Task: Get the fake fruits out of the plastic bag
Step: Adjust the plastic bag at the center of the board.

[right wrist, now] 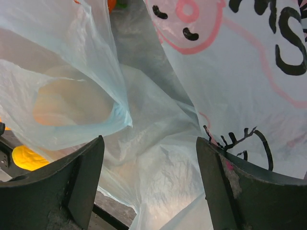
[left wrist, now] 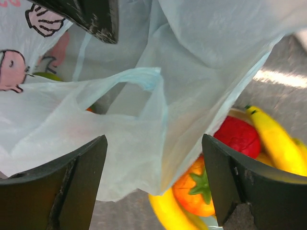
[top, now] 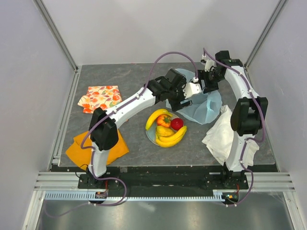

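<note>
Left arm (top: 129, 103) and right arm (top: 247, 115) reach inward, fingers (left wrist: 57, 191) spread wide on both.

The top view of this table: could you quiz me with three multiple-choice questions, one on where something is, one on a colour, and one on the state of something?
1. Where is the pile of fruit?
A) inside a basket
B) close beside the blue bag
C) on a chair

2. What colour is the plain cloth on the left?
A) orange
B) green
C) black

3. What state is the left gripper in?
A) shut on a banana
B) open, fingers wide apart
C) out of sight

Answers:
1. B. The top view shows the heap just on the near side of the bag.
2. A. The top view shows it plainly orange.
3. B. The left wrist view shows both fingers far apart, with loose bag film between them.
</note>
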{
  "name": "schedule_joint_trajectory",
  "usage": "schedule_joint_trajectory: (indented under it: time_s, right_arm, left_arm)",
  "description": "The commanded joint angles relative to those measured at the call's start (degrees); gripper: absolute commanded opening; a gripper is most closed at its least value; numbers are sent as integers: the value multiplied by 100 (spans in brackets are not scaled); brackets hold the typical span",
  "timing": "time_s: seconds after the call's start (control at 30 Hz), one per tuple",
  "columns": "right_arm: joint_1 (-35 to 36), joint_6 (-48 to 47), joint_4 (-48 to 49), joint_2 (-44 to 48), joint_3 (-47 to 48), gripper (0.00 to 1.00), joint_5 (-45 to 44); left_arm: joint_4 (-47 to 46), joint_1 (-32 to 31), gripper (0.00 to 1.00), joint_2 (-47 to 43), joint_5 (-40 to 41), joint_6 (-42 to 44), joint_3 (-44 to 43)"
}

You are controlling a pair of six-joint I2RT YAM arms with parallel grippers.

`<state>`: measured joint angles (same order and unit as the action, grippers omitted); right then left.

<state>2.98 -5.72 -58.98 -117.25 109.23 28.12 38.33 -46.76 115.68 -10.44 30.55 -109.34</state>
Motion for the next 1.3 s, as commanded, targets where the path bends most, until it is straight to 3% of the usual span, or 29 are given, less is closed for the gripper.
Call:
schedule_joint_trajectory:
  time_s: [0.0,0.17,0.33,0.47,0.53,0.6,0.8,0.93,1.0,1.27]
  right_arm:
    - [0,229,141,-8,55,85,404]
    - [-8,255,141,1,-42,85,510]
    - [-8,369,185,-52,-183,86,598]
    - [-17,404,194,-157,-148,87,598]
    - [-26,413,194,-193,-113,87,598]
    - [-26,396,194,-219,-86,87,668]
    - [202,-52,185,-421,80,82,468]
    - [457,-105,536,-562,230,81,98]
    - [536,-131,861,-579,256,80,-42]
    - [1028,176,1293,-1018,791,80,-61]
  left_arm:
    - [-466,-105,84,69,533,1620,36]
    - [-852,-175,78,324,1165,2621,26]
    - [-1090,-184,81,96,1061,3184,527]
    - [-907,-219,66,87,1097,3467,765]
    - [-678,-211,41,60,1061,3519,774]
    - [-529,-219,2,52,1061,3363,687]
    - [-650,342,2,-650,718,984,396]
    - [-985,1297,2,-1389,956,-1543,773]
    - [-941,1590,2,-1670,930,-2085,1010]
    - [-897,1952,2,-1759,279,-2711,1556]
